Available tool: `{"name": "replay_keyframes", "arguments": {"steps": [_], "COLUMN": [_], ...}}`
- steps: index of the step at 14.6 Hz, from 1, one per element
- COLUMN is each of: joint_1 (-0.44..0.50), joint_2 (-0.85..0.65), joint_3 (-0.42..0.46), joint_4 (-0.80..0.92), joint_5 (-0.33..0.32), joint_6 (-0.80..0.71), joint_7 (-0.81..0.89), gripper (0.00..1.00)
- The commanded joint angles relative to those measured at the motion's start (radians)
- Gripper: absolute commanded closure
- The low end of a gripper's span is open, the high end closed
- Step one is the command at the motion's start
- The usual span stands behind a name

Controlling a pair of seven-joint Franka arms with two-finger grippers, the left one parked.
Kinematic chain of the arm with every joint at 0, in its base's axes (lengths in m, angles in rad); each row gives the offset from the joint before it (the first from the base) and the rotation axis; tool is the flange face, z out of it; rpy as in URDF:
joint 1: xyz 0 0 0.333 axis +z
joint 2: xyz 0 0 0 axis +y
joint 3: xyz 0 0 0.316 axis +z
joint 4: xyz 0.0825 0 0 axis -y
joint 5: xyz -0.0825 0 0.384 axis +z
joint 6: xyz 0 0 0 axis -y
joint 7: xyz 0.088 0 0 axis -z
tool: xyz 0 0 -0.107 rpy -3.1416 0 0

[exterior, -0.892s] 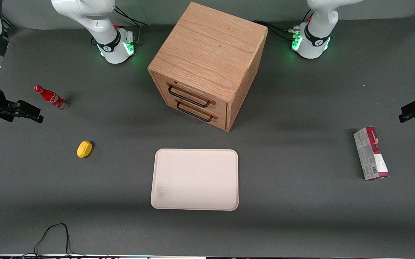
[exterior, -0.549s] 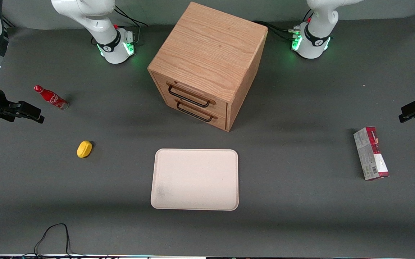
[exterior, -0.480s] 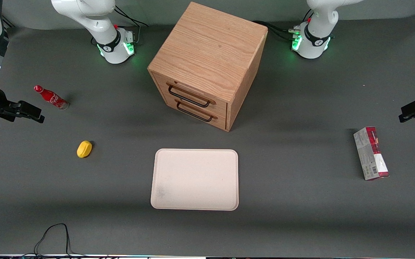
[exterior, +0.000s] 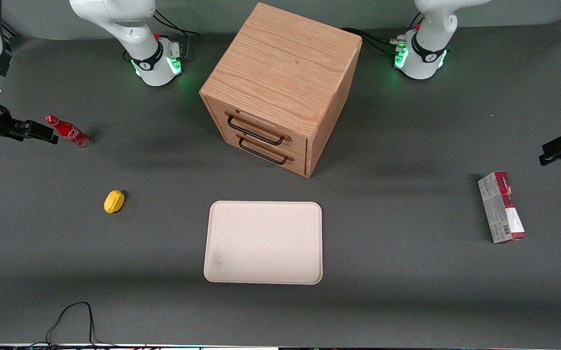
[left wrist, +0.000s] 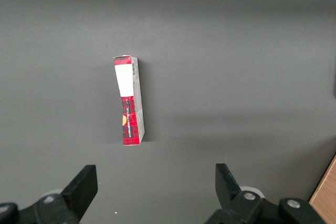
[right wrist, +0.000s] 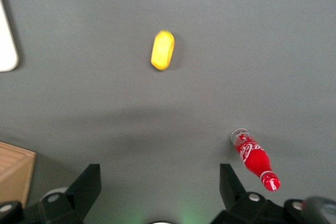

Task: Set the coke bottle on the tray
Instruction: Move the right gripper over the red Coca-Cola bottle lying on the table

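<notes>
The coke bottle [exterior: 69,131], slim and red with a red cap and a clear base, rests on the grey table toward the working arm's end. It also shows in the right wrist view [right wrist: 254,158]. The cream tray [exterior: 263,242] lies nearer the front camera, in front of the drawer cabinet; one corner of it shows in the right wrist view [right wrist: 6,40]. My right gripper [exterior: 42,132] hovers beside the bottle's cap, farther out toward the table end. Its fingers are wide open and empty [right wrist: 160,174], and the bottle is outside them.
A yellow lemon-shaped object [exterior: 114,201] lies between the bottle and the tray, nearer the camera than the bottle. A wooden two-drawer cabinet [exterior: 280,87] stands mid-table. A red-and-grey carton [exterior: 501,206] lies toward the parked arm's end.
My right gripper has moved away from the front camera and now sits level with the bottle's cap. The bottle, the tray and the other things have not moved.
</notes>
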Motion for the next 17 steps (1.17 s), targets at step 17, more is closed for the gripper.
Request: {"name": "replay_keyframes", "arguments": {"steps": [17], "joint_1": [-0.012], "joint_2": [-0.134], "joint_3": [-0.472], "joint_4": [-0.589], "joint_5": [-0.207], "joint_6": [0.584], "joint_7": [-0.465], "gripper": [0.01]}}
